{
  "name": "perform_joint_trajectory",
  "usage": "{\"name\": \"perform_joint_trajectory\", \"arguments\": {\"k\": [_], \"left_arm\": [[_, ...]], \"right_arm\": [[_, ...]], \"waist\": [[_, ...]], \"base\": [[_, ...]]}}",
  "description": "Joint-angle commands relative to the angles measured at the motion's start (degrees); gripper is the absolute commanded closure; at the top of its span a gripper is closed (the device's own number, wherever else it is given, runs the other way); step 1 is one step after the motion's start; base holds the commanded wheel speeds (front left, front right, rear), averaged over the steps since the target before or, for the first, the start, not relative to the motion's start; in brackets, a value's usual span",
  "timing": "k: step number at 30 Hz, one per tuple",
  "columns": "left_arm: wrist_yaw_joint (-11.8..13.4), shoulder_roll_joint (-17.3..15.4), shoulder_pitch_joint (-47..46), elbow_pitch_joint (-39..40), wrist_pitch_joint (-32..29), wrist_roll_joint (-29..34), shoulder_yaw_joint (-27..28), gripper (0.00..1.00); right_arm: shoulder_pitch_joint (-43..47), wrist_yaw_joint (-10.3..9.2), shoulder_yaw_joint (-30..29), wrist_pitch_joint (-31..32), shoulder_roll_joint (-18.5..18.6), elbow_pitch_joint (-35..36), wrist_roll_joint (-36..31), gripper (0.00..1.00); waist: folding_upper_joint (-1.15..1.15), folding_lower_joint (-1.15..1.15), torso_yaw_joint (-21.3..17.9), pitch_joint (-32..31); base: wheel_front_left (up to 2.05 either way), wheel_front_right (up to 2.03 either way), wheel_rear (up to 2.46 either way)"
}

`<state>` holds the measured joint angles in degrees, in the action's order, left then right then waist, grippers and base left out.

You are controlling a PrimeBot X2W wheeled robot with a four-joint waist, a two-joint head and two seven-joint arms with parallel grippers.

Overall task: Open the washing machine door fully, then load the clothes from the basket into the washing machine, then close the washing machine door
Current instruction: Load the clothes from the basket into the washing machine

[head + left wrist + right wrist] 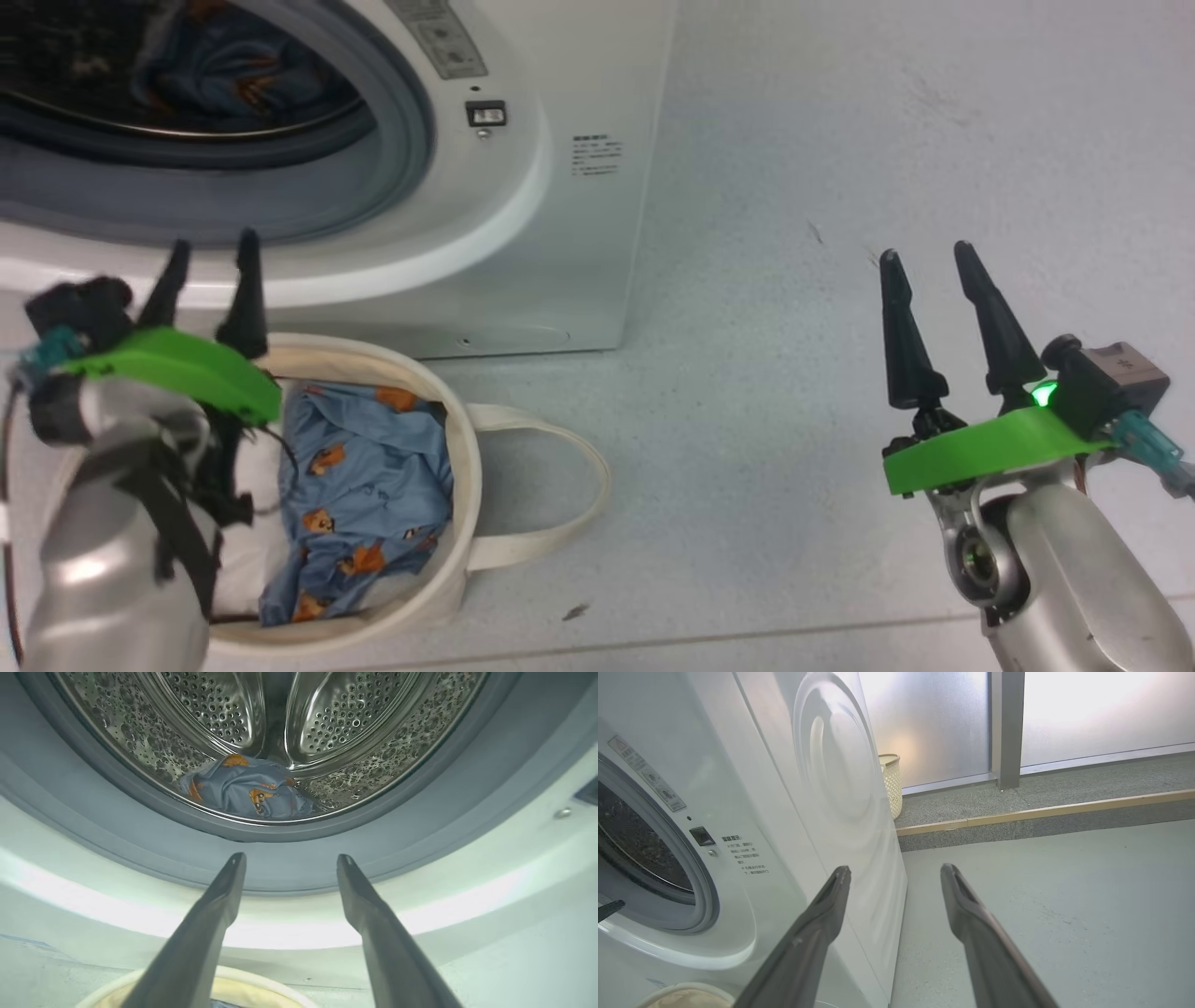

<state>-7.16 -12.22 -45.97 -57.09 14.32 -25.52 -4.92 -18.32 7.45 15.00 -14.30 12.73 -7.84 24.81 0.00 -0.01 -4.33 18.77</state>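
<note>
Left gripper [213,241] is hanging released: fingers spread, nothing between them (wrist view is showing the same clear gap [290,857]). It is hovering over the back-left rim of the basket [459,439], with the tips pointing at the lower lip of the washer [579,261] opening and not touching it.

Along the fingers, the grey ring [420,830] and the steel drum [355,718] are sitting straight ahead, and the opening is standing uncovered. One bundle of clothes [247,791] is lying at the bottom front of the drum, just behind the ring. More clothes [364,467] are lying in the basket, filling its right half. Something white is showing beside them under the left arm (pad or lining, can't tell).

The basket is standing on the floor [840,140] just in front of the washer, below the opening; whether they are touching is not clear. One loop handle [571,464] is lying flat on the floor on the basket's right.

Right gripper [924,250] is hanging released too, fingers apart and empty. It is sitting over bare floor to the right, well apart from the basket and the washer. Its wrist view is looking past the washer's front corner and along the side panel. Behind the washer, a woven bin [891,784] is standing on a raised step [1017,812] by frosted panels.
</note>
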Motion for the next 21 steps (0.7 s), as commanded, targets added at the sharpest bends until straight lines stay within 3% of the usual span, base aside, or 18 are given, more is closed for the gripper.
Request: {"name": "perform_joint_trajectory", "arguments": {"k": [1, 11, 16, 21], "left_arm": [[-0.3, -1.6, 2.9, 5.4, 0.7, -0.5, 1.3, 0.00], [-0.3, -1.5, 17.6, 23.0, 0.7, -1.4, -0.3, 0.00], [-0.3, -1.6, 24.7, 30.2, 0.7, 0.3, 2.7, 0.00], [-0.3, -1.4, 30.5, 32.2, 0.7, 3.0, 5.5, 0.00]], "right_arm": [[0.5, 0.03, 1.3, -0.7, -0.6, 1.6, 0.4, 0.00], [1.9, 0.03, 3.2, -0.7, -0.5, 1.1, 0.6, 0.00], [3.4, 0.03, 4.6, -0.7, -0.3, 1.5, 1.4, 0.00], [4.8, 0.03, 5.0, -0.7, 0.0, 0.6, 0.8, 0.00]], "waist": [[0.00, 0.01, 1.4, -1.7], [0.00, 0.01, 4.3, -7.6], [0.00, 0.01, 5.1, -10.8], [0.00, 0.01, 5.0, -13.3]], "base": [[0.00, 0.00, 0.00], [0.00, 0.00, 0.00], [0.00, 0.00, 0.00], [0.00, 0.00, 0.00]]}}
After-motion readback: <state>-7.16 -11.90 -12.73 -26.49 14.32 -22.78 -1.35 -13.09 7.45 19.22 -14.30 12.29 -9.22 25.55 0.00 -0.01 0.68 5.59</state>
